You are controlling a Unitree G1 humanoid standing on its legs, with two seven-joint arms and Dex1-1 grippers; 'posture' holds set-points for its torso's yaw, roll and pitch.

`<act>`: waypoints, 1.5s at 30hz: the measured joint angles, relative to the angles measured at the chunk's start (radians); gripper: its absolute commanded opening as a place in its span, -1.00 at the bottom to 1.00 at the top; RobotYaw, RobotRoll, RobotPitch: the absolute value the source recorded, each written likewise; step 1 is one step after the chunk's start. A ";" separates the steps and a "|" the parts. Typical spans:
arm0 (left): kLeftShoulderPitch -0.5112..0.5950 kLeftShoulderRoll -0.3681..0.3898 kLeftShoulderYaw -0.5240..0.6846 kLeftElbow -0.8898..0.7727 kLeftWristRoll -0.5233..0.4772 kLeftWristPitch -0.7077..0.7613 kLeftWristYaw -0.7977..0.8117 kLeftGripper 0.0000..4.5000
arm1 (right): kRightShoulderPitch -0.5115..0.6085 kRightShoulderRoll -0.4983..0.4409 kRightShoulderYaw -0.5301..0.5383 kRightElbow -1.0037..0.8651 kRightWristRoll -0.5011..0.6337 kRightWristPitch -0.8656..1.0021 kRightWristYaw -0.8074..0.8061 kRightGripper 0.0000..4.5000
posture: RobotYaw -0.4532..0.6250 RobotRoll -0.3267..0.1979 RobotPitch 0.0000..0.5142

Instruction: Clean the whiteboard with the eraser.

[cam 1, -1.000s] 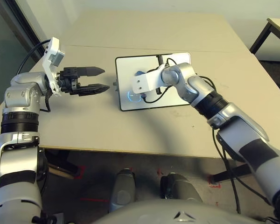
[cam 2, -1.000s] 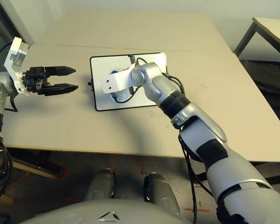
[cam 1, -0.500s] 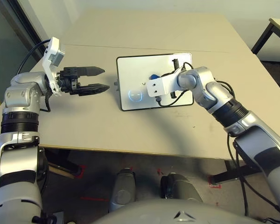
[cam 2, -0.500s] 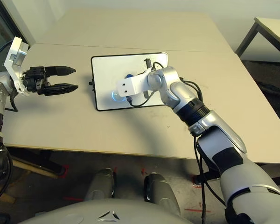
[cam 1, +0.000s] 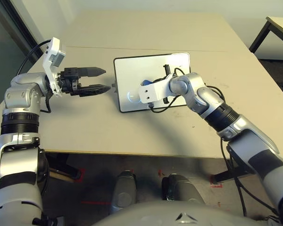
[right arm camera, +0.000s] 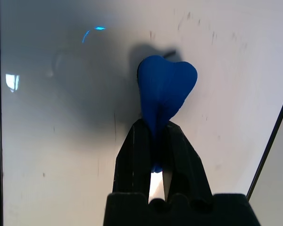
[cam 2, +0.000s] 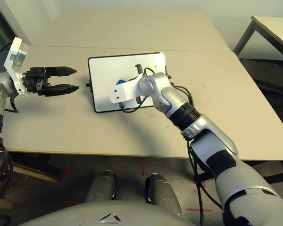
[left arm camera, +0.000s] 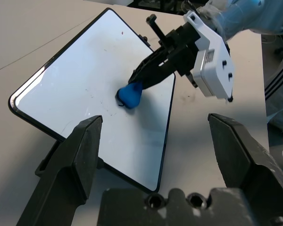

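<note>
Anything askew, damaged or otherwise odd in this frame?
The eraser looks squashed: the right gripper pinches its near end so the free end bulges into a heart shape on the whiteboard. The board lies slightly skewed to the table edge. Faint marks remain on it.

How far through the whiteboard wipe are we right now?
Done: the right gripper is shut on the eraser and has it pressed to the whiteboard. In hand: wiping mid-board, at a small dark mark beside the eraser. Left: faint specks and streaks across the surface. The left gripper hovers open beside the board, holding nothing.
</note>
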 measured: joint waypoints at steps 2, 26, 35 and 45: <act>0.004 0.000 0.001 -0.007 0.000 0.002 0.000 1.00 | -0.004 0.013 0.009 0.010 -0.005 -0.012 -0.002 -0.95 | 0.38 0.25 -0.92; 0.023 0.000 0.019 -0.026 -0.001 0.009 0.008 1.00 | -0.021 -0.073 -0.004 -0.004 -0.007 -0.008 0.035 -0.95 | 0.34 0.25 -0.91; 0.022 -0.002 0.018 -0.025 -0.001 0.009 0.008 1.00 | 0.008 -0.154 -0.044 -0.042 0.007 0.007 0.044 -0.95 | 0.32 0.25 -0.89; 0.019 -0.011 0.017 -0.024 -0.001 0.008 0.008 1.00 | 0.028 -0.116 -0.048 -0.067 0.007 0.039 0.055 -0.95 | 0.33 0.25 -0.90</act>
